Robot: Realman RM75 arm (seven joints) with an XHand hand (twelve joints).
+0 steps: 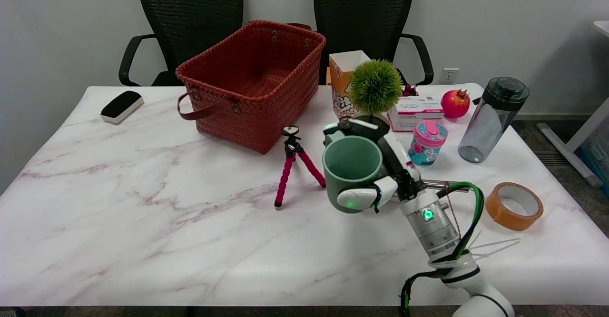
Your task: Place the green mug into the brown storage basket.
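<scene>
My right hand [380, 164] grips the green mug [351, 170], with fingers over its far rim and the thumb against its near side. The mug's opening faces up and toward the camera, and it looks lifted a little off the marble table [142, 203]. The brown woven storage basket [252, 81] stands empty at the back left of the mug, about a hand's length beyond it, with a strap handle on its near side.
A pink-legged mini tripod [292, 164] stands between mug and basket. Behind the hand are a spiky green plant [375, 86], a carton [343, 81], a white box [416, 112], a pink cup [427, 143], a pomegranate [455, 103] and a grey bottle [492, 119]. Tape roll [514, 206] lies right; an eraser [122, 106] far left.
</scene>
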